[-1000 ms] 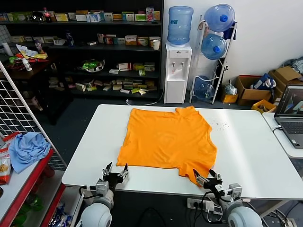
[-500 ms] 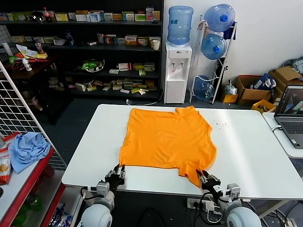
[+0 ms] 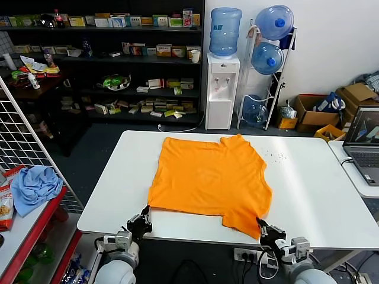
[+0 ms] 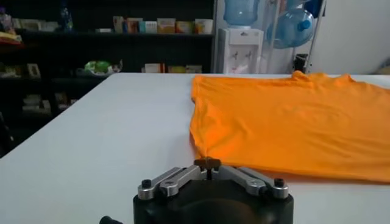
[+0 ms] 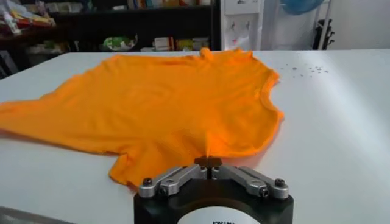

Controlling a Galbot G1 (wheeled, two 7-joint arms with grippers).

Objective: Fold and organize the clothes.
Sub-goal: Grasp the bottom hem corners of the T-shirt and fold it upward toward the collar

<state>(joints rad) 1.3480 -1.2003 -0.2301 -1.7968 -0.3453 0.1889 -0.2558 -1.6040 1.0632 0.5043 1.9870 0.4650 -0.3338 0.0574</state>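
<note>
orange T-shirt (image 3: 208, 180) flat on white table (image 3: 308, 189), fingers pinching hem

A bright orange short-sleeved T-shirt (image 3: 208, 177) is lying spread flat, plain side up, across the middle of the white tabletop (image 3: 308, 183).

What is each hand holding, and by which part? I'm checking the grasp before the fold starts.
Both hold the orange T-shirt at its near edge: the left hand is shut on the near left corner, the right hand on the near right corner.
</note>
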